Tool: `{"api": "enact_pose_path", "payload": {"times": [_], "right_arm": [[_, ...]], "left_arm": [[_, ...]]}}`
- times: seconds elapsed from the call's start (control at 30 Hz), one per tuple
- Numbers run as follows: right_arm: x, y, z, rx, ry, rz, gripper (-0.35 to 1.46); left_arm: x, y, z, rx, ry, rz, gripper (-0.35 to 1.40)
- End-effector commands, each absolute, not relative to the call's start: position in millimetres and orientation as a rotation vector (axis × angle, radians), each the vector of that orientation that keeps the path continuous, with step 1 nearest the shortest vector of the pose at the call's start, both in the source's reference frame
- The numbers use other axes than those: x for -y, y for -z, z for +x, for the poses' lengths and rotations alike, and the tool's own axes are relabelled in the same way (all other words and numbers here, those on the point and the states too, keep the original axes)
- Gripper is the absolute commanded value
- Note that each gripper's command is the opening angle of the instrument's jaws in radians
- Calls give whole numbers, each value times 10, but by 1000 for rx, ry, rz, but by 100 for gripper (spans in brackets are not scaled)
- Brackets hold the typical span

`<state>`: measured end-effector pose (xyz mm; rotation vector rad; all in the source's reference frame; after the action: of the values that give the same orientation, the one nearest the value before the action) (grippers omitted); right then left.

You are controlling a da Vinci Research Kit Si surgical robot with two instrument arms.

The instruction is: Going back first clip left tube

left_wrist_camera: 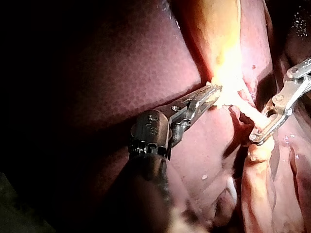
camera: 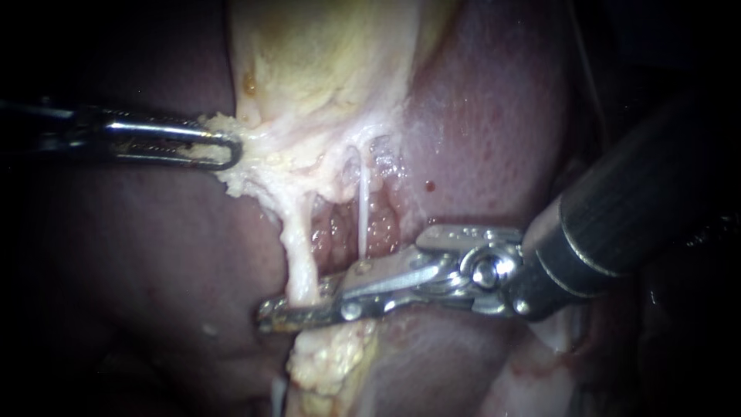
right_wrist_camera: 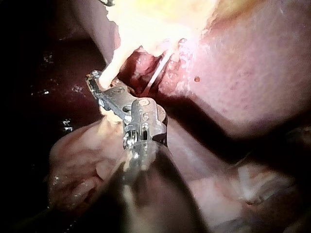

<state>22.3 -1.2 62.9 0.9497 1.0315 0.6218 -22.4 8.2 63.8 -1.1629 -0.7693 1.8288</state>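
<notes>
The left tube [camera: 299, 259] is a pale, thick strand running down from the yellowish gallbladder [camera: 324, 69]. My right instrument [camera: 302, 303] reaches in from the right, and its long jaws lie nearly together across the lower end of this tube, one on each side. No clip shows on the tube. From the left wrist view the same jaws [left_wrist_camera: 260, 132] hold the strand. A thin white right tube [camera: 363, 212] hangs just behind the right instrument's jaws. My left instrument [camera: 220, 147] is shut on the gallbladder's fatty edge and holds it out to the left.
Dark red liver [camera: 494, 116] surrounds the field on both sides. A lump of yellow fat [camera: 332, 359] hangs below the right instrument's jaws. A small blood spot [camera: 429, 185] sits on the liver above the right instrument's hinge.
</notes>
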Motion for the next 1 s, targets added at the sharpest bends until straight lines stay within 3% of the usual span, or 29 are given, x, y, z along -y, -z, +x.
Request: {"api": "enact_pose_path", "payload": {"times": [0.03, 0.13, 0.23, 0.43, 1.0], "right_arm": [[12, -629, 224, -1034, -622, 950, -30], [17, -630, 227, -1066, -600, 938, 26], [23, -637, 234, -1102, -599, 940, 44], [37, -650, 241, -1118, -583, 927, 49], [18, -693, 231, -1192, -451, 776, 49]], "left_arm": [[-82, -638, -224, 769, -1829, -1162, -35], [-82, -638, -224, 769, -1829, -1162, -35], [-82, -638, -224, 769, -1829, -1163, -35], [-81, -636, -224, 768, -1829, -1162, -35], [-80, -634, -225, 768, -1829, -1162, -35]]}}
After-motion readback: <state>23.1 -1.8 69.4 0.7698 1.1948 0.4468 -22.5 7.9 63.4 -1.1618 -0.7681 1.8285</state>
